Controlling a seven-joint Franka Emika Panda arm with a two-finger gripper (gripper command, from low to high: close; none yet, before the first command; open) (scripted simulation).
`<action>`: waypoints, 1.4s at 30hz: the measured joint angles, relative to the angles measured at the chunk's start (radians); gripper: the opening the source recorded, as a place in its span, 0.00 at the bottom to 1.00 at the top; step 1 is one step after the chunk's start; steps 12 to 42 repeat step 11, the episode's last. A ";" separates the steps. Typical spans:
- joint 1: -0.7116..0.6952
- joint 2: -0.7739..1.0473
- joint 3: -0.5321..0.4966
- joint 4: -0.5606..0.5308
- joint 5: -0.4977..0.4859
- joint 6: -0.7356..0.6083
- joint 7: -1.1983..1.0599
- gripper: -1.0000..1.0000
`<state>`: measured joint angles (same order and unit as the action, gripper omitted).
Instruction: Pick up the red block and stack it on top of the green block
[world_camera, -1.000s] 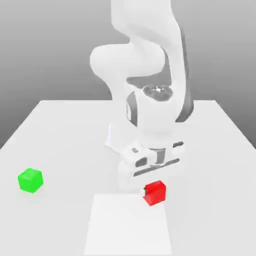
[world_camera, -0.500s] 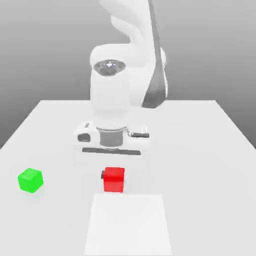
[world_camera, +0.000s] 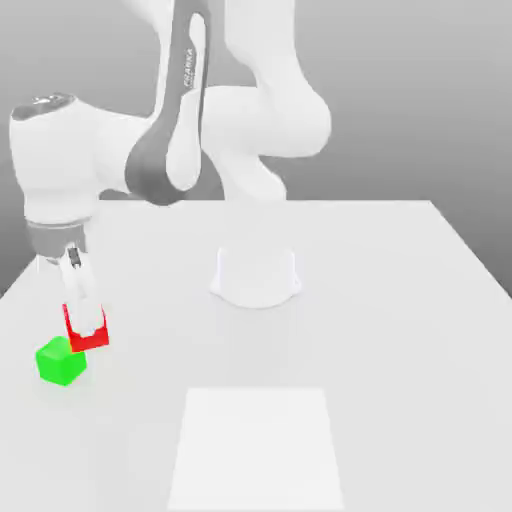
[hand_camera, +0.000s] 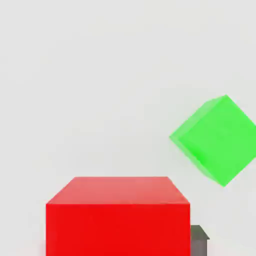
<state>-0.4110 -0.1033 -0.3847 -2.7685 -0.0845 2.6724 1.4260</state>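
Since earlier frame we see arm swung toward exterior view's left; gripper (world_camera: 85, 333) clenched on red block (world_camera: 88, 336), raised just beside green block (world_camera: 60, 361).

arm (world_camera: 170, 140): reaching to exterior view's left | gripper (world_camera: 86, 335): pointing down, clamped on red block (world_camera: 88, 338)

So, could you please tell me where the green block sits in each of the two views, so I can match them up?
Exterior view: the green block rests on the table near the exterior view's left edge, just below the held red block.
Hand view: the green block lies on the table beyond the red block, off to one side.
Shared landmark: the red block.
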 joint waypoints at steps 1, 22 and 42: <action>-0.021 0.001 -0.016 0.006 -0.002 -0.005 0.033 0.00; -0.078 0.231 0.029 0.028 0.245 0.185 -0.086 1.00; -0.078 0.231 0.029 0.028 0.245 0.185 -0.086 1.00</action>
